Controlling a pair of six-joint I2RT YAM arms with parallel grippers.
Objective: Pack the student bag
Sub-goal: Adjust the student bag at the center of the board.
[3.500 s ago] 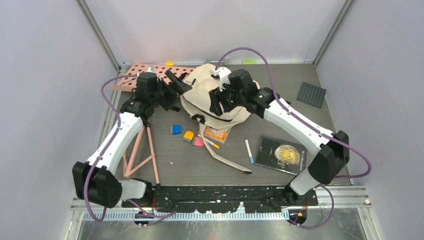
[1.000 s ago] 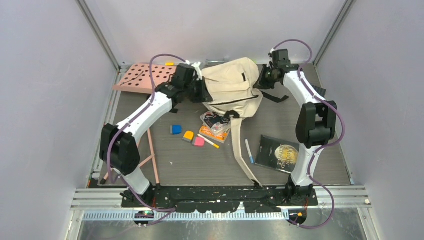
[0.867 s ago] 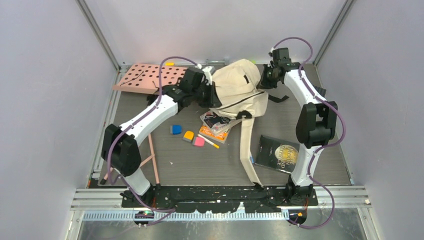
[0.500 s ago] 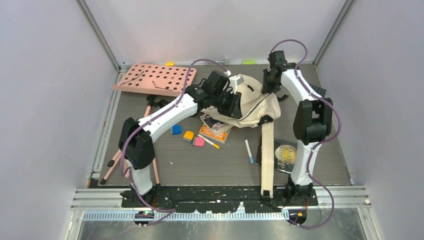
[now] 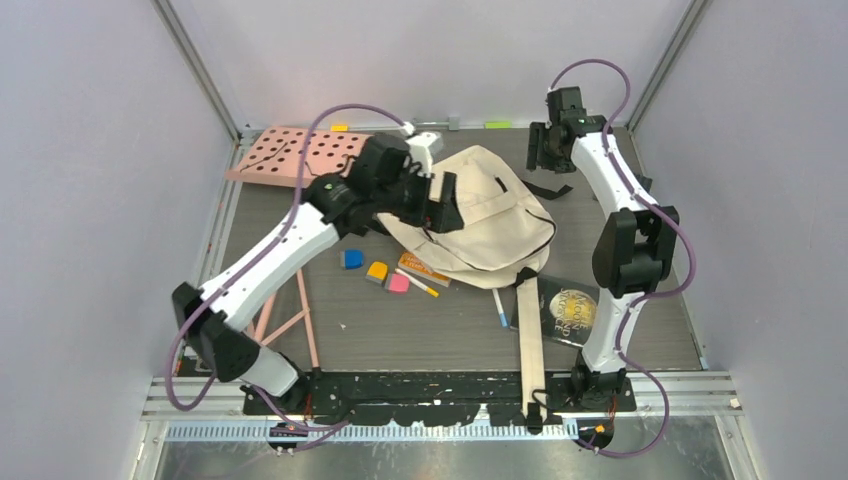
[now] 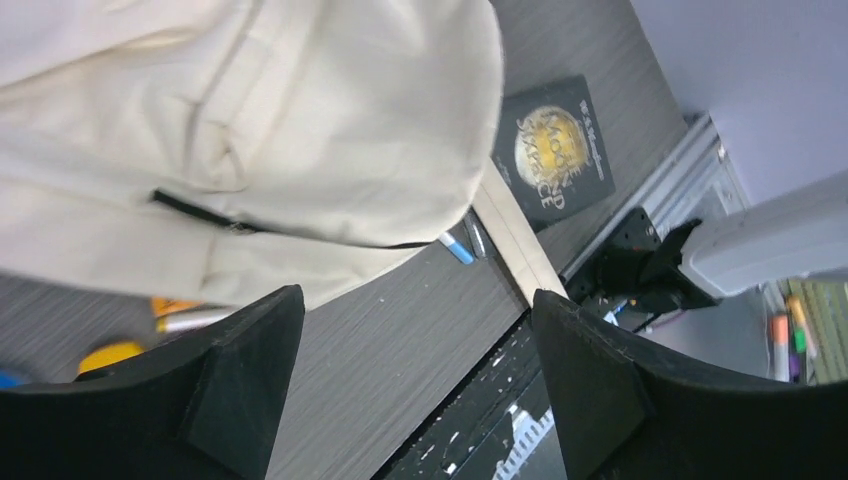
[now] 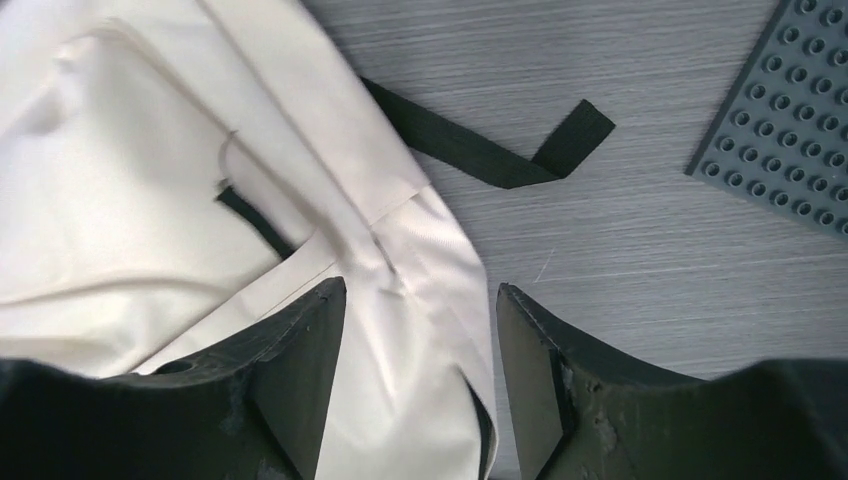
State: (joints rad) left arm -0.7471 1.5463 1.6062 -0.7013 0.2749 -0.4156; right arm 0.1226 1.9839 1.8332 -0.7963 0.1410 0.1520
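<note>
Released moments before, the large cream fabric student bag (image 5: 485, 215) had dropped from between the two arms and lay slumped flat on the dark grey wood-grain tabletop (image 5: 400, 335), at its far middle. One long cream strap (image 5: 532, 335) trailed toward the near edge. The left tool (image 6: 415, 340), which had been clamped on the bag's left side, hung above that side with its fingers apart and nothing between them. The right tool (image 7: 415, 315) had likewise let go and hovered over the bag's far right corner, fingers spread and holding nothing.

A pink perforated board (image 5: 300, 155) lay at the far left. A dark book with a gold disc on its cover (image 5: 572, 312) lay near the bag's right edge. A grey studded plate (image 7: 790, 120) lay to the far right, and a black strap end (image 7: 470, 150) curled between it and the bag. Blue (image 5: 351, 259), orange (image 5: 376, 271) and pink (image 5: 398, 283) blocks sat in a row just left of the bag.
</note>
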